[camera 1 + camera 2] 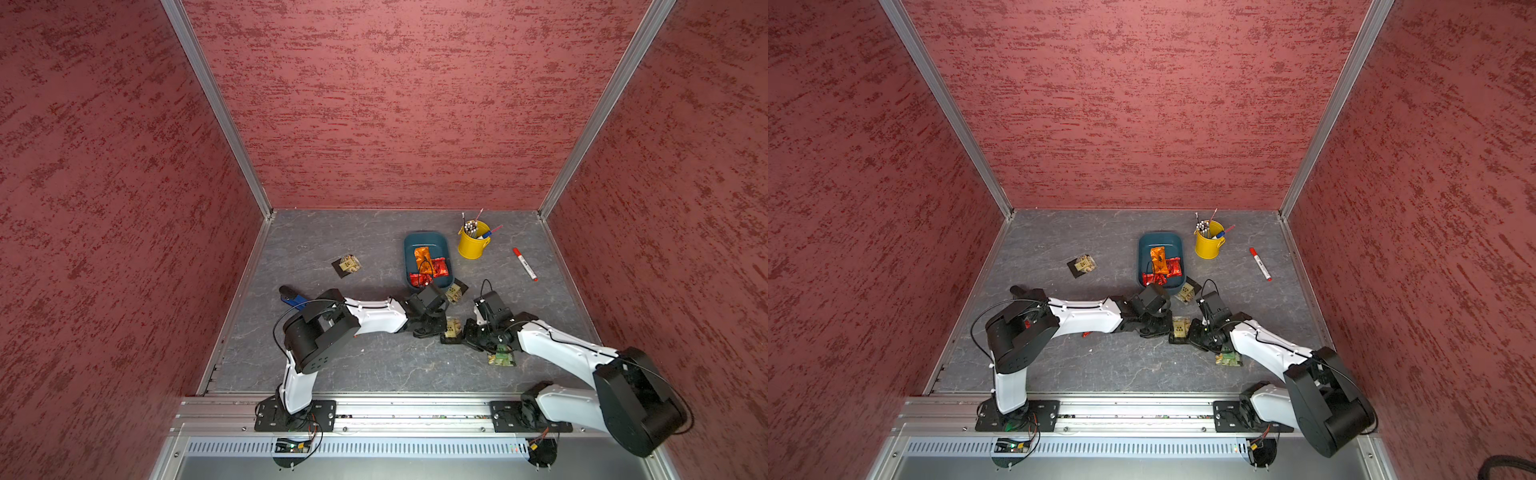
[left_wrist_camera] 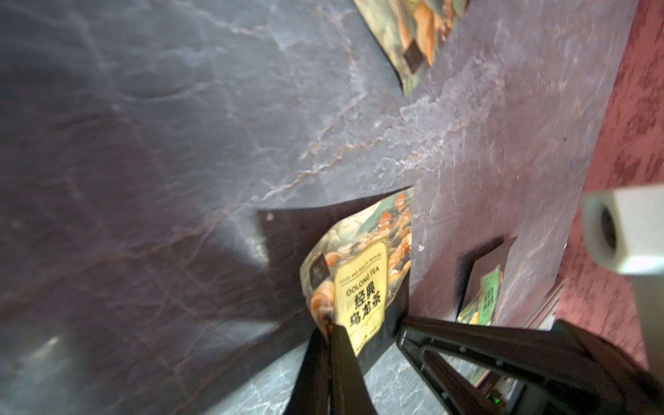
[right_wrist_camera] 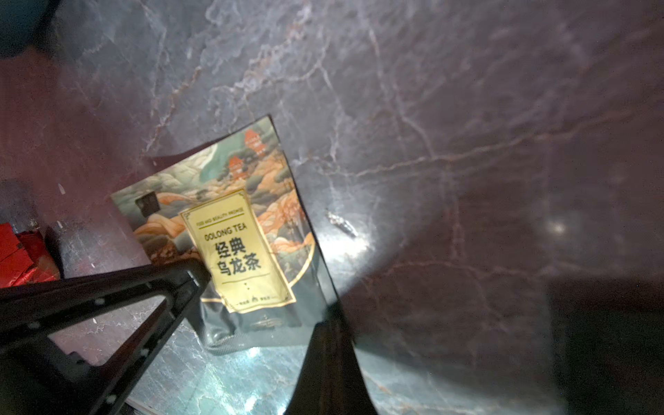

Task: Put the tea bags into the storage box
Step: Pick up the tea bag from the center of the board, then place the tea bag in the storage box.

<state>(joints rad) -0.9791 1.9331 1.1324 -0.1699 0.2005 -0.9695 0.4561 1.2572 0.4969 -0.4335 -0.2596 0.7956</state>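
Pinching one oolong tea bag, left jaws and right jaws both stand closed.

Three walls of mottled dark-red textured panelling rise around the desk, whose grey stone-look top is crossed by pale veins. Aluminium posts stand at the desk's two back corners, where the walls meet. An aluminium rail runs along the desk's front edge, with a slotted metal strip just outside it. Pale glare lies on the desk top in both wrist views.
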